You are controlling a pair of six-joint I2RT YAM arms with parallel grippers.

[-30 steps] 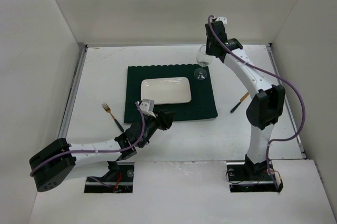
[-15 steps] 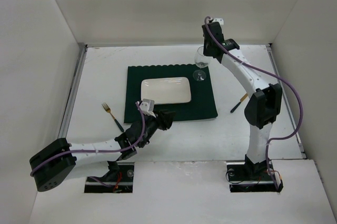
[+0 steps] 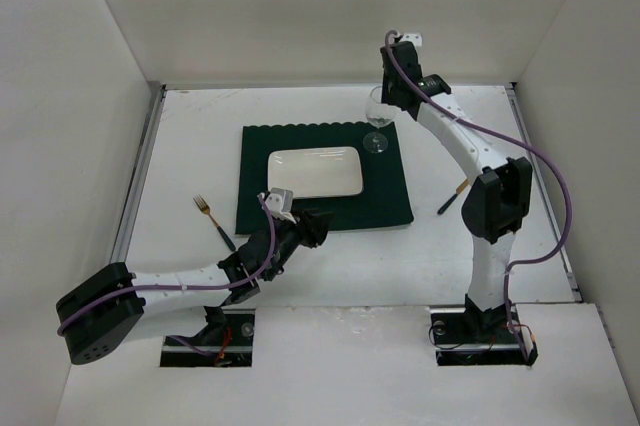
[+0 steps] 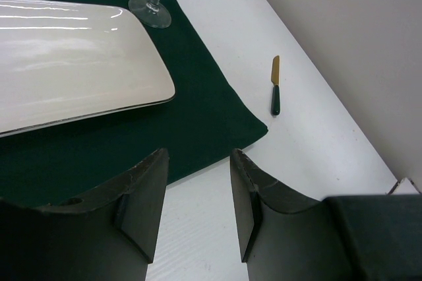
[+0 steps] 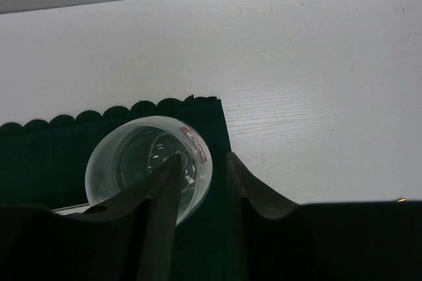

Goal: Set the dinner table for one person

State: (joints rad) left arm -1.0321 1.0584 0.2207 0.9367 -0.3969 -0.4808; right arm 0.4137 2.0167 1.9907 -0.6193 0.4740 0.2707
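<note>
The right arm has swung slightly left, bringing the wine glass (image 3: 376, 106) to the far right corner of the green placemat (image 3: 385, 196). The right gripper (image 5: 202, 161) has parted around its rim, and only the right wrist view shows one finger inside the bowl. The left gripper (image 4: 198, 157) hangs parted and empty at the mat's near edge. A plate (image 3: 315, 173) sits mid-mat. Fork (image 3: 208, 214) and knife (image 4: 275, 86) flank it on the white worktop (image 3: 190, 136) flooring the enclosure.

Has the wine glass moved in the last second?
Yes. The wine glass, just released by the right pincer, has shifted slightly left, further onto the far right corner of the green placemat.
</note>
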